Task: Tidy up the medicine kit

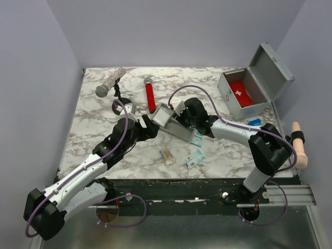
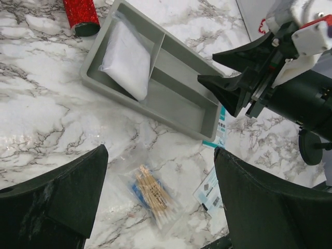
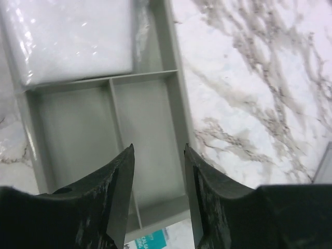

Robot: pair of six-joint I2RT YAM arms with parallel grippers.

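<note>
**Black fingers (image 2: 67, 192) spread over loose packets: slips and snags ahead**

Closest to the lens, the left pincer (image 2: 159, 155) hangs released and wide, grasping nothing, over a clear packet of cotton swabs (image 2: 150, 194) on the marble surface (image 2: 41, 104). A careless descent could skid on that slick film and shove the packet away rather than catch it.

Just behind it lies the grey divided tray (image 2: 181, 98), out on the surface, with a white pad packet (image 2: 127, 59) in its large compartment and its two small ones bare. The right pincer (image 3: 158, 150) is poised over the tray's end, jaws parted and empty, one finger right beside the thin side wall. An off-centre pinch there could tip the tray and spill the pad. A teal sachet (image 2: 222, 127) tucked under the tray's corner may drag along. Both arms crowd the same spot, so a bump between them looks likely.

Far right at the back stands the medicine kit (image 1: 231, 101), lid up, well apart from the tray. A red white-cross pouch (image 1: 240, 94) lies inside and may keep the tray from seating.

Elsewhere:
- a silver glitter tube (image 1: 110, 83) at the back left
- a red tube (image 1: 150, 97) just behind the tray
- another sachet (image 1: 195, 158) near the front
- a small blue item (image 1: 254, 122) near the kit
</note>
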